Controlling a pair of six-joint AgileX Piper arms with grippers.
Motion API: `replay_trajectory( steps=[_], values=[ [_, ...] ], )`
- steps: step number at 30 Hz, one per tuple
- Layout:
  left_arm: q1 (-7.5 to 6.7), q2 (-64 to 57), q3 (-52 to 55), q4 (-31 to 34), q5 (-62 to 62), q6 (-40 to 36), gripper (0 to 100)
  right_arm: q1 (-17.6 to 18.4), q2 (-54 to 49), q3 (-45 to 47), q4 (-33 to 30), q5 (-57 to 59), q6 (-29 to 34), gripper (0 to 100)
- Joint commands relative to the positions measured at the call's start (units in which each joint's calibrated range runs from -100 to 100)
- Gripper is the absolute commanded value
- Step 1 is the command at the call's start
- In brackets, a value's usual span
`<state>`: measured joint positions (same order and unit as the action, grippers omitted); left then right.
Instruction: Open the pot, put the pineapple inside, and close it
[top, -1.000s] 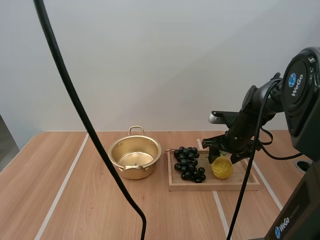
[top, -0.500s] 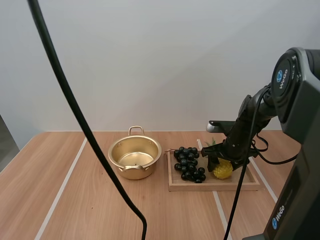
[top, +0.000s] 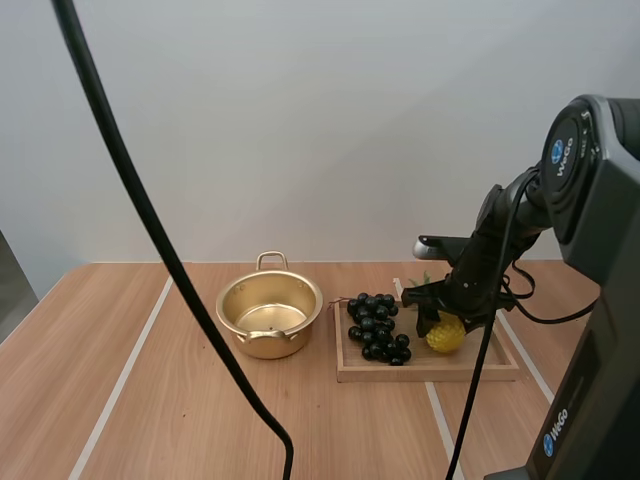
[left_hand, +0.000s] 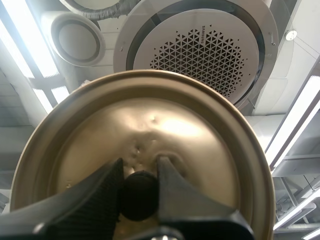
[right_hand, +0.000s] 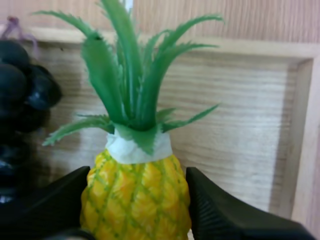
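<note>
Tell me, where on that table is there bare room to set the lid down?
Widest free patch: the bare table left of the pot, out to the table's left edge. The strip in front of pot and tray is free too. Crowded: the tray, with the grapes and the pineapple clasped by the right gripper; the pot-to-tray gap is narrow.

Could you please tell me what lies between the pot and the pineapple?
The bunch of grapes, lying on the wooden tray, as the high view shows.
</note>
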<state>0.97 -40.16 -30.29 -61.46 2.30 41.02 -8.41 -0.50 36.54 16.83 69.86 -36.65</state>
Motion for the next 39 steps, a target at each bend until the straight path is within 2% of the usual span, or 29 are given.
replay_trajectory(
  steps=[1, 5, 10, 14, 18, 25, 31, 34, 36, 39],
  values=[
    [-0.03, -0.1, -0.4, -0.1, 0.0, -0.3, 0, -0.2, -1.8, -3.4, 2.8, 5.5, 0.2, 0],
    [-0.03, -0.1, -0.4, -0.1, 0.0, 0.1, 0, -0.2, -5.3, -7.5, 6.0, 6.7, 0.2, 0],
    [-0.03, -0.1, -0.4, 0.0, 0.0, 0.1, 0, -0.2, -10.3, -11.6, 7.0, 4.0, 0.1, 0],
    [-0.03, -0.1, -0.4, 0.0, 0.2, 0.1, 0, -0.2, -15.7, -13.4, 8.1, -6.8, -2.9, 0],
    [-0.03, -0.1, -0.4, 0.0, 0.3, 0.1, 0, -0.2, -22.2, -13.5, 9.7, -20.5, -2.9, 0],
    [-0.03, -0.1, -0.4, 0.0, 4.7, 0.1, 0, -0.2, -34.1, -13.5, 19.6, -43.5, -2.9, 0],
    [-0.03, -0.1, -0.4, 0.0, 4.7, 0.1, 0, -0.2, -42.6, -13.6, 21.0, -50.1, -2.9, 0],
    [-0.03, -0.1, -0.4, 0.0, 4.9, 0.1, 0, -0.2, -45.0, -13.7, 21.0, -53.7, -5.1, 0],
    [-0.03, -0.1, -0.4, 0.0, 4.9, 0.1, 0, 0.0, -45.5, -13.8, 21.0, -52.9, -6.0, 0],
    [-0.03, -0.1, -0.4, 0.0, 4.9, 0.1, 0, 0.9, -45.8, -15.3, 21.0, -44.3, -7.0, 0]
  ],
)
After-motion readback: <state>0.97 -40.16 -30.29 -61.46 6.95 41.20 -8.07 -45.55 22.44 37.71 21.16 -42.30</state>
